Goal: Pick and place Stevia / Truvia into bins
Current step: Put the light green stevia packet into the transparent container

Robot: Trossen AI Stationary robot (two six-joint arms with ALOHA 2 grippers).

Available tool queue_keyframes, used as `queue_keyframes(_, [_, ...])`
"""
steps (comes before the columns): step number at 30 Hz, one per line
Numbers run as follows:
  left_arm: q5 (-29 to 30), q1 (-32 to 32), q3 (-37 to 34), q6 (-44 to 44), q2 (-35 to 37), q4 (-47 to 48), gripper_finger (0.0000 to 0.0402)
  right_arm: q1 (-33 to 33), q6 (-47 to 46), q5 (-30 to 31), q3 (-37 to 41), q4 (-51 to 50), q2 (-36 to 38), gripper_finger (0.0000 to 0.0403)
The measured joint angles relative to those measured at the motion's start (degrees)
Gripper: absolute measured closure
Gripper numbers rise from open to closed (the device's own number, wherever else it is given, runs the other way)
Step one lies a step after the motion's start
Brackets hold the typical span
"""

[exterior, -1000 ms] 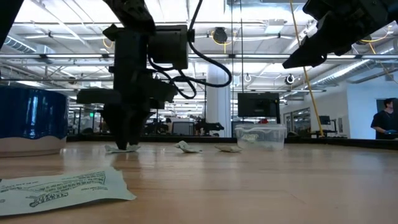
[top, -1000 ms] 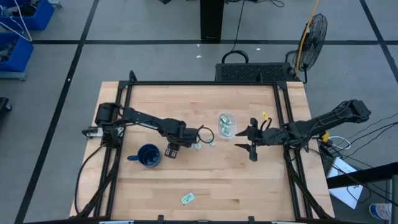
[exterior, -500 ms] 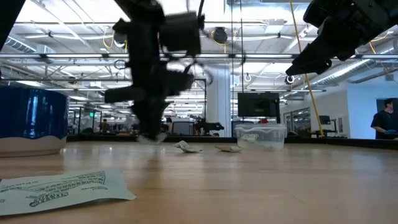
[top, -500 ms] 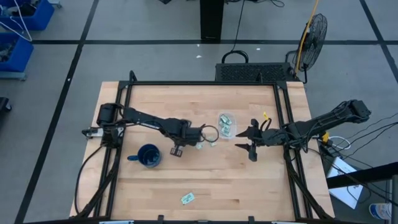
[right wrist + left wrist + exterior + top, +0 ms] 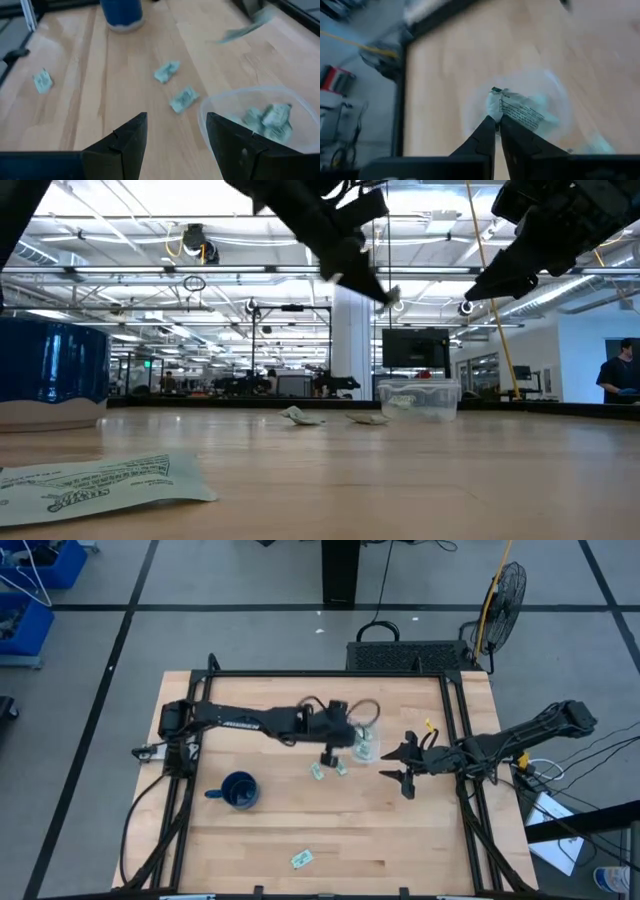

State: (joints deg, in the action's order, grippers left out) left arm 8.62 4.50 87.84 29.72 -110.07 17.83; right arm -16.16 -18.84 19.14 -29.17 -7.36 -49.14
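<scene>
Left wrist view shows the left gripper (image 5: 495,119) with its two dark fingers pressed together on the corner of a packet (image 5: 517,111), which hangs directly above the clear bin (image 5: 555,90); more packets lie inside that bin. High view puts this gripper (image 5: 340,736) near the middle of the table, toward the far edge, its arm reaching in from the left edge and its tip just beside the bin (image 5: 367,747); in the low view the held packet (image 5: 391,297) is in the air, well above the wood.

Right gripper (image 5: 404,763) waits with its jaws about half open and holding nothing, just right of the bin and toward the right edge, raised off the table in the low view (image 5: 480,280); the right wrist view looks between its fingers (image 5: 125,137) at the bin rim (image 5: 210,107).

Two loose packets (image 5: 317,771) lie on the wood just in front of the bin, close together but apart; another packet (image 5: 301,859) lies alone near the front edge, well apart from the rest. Blue mug (image 5: 238,790) stands toward the left edge, in front of the left arm.
</scene>
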Motion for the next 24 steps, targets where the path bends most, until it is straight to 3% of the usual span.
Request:
queue_keyframes(5, [-4.5, 3.0, 0.0, -3.7, -3.9, -10.5, 0.0357, 0.0, 0.0, 0.0, 0.0, -6.0, 3.0, 0.0206])
queue_keyframes(15, [-3.9, 3.5, -0.1, -9.0, -12.1, -13.0, 0.0355, 0.0, -0.2, 0.1, 0.1, -6.7, 5.3, 0.0206])
queue_keyframes(20, [3.9, 1.6, -0.1, -5.2, -7.8, -9.7, 0.0355, 0.0, 0.1, 0.2, 0.1, -7.4, 4.9, 0.0206])
queue_keyframes(24, [5.1, -0.4, 0.0, 0.7, 0.9, -0.5, 0.0355, 0.0, 5.1, 1.4, 0.0, -5.7, 3.6, 0.0206])
